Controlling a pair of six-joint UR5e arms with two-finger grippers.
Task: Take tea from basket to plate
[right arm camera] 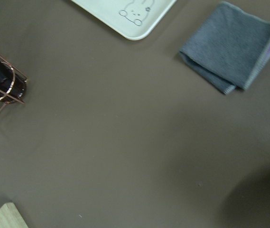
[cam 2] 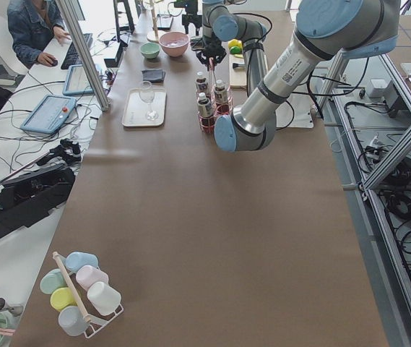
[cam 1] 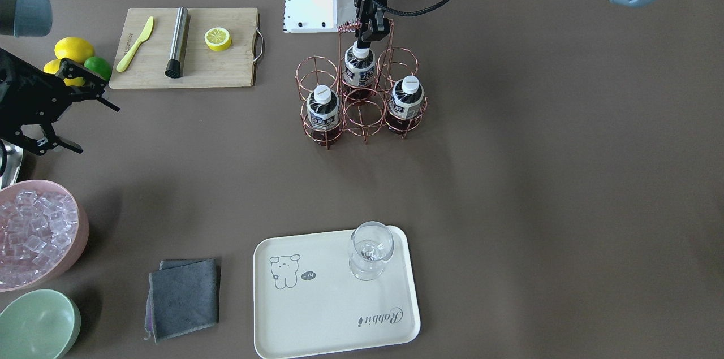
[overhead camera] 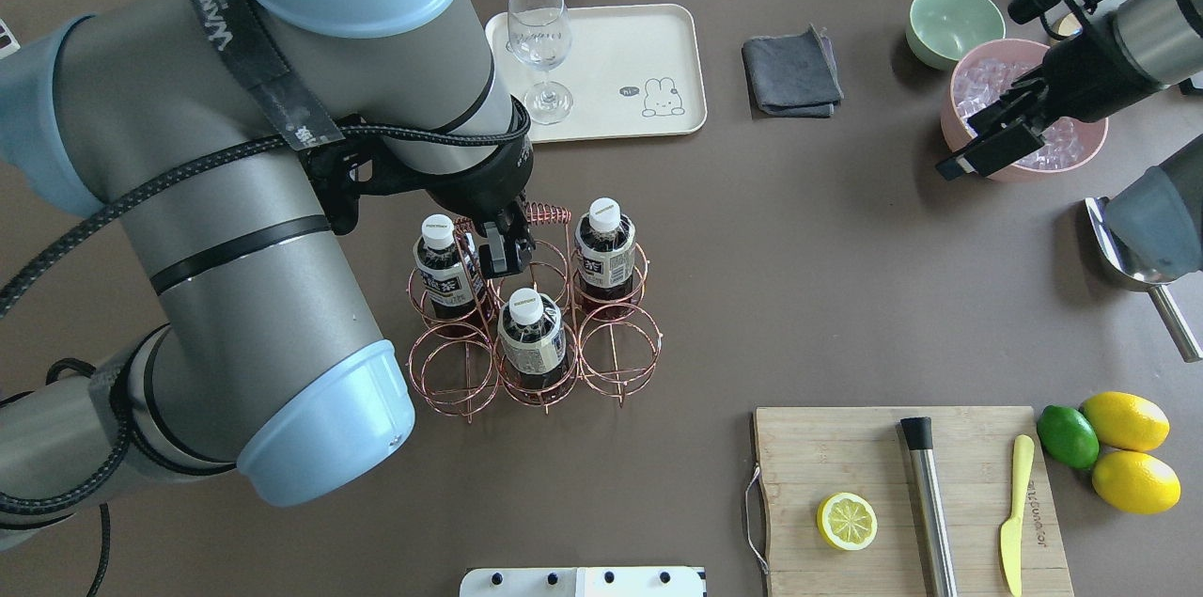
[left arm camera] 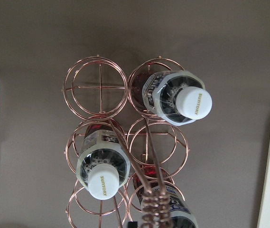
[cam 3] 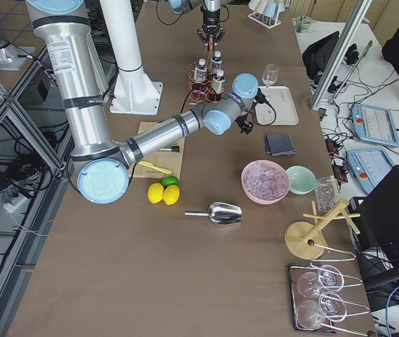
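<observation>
Three tea bottles stand in the copper wire basket (overhead camera: 618,378): one on the robot's side (overhead camera: 531,334), one at the left (overhead camera: 439,270) and one at the right (overhead camera: 606,247). My left gripper (overhead camera: 506,249) is above the basket, its fingers closed on the coiled handle. In the left wrist view I look straight down on the caps (left arm camera: 195,102) and the empty cells. The cream plate (cam 1: 317,314) lies across the table, apart from the basket. My right gripper (cam 1: 96,128) hangs open far off, near the ice bowl.
A wine glass (cam 1: 370,249) stands on the plate's corner. A grey cloth (cam 1: 184,298), a green bowl (cam 1: 37,325) and a pink bowl of ice (cam 1: 34,234) lie beside it. A cutting board (cam 1: 186,48) carries a lemon half, muddler and knife, with lemons beyond.
</observation>
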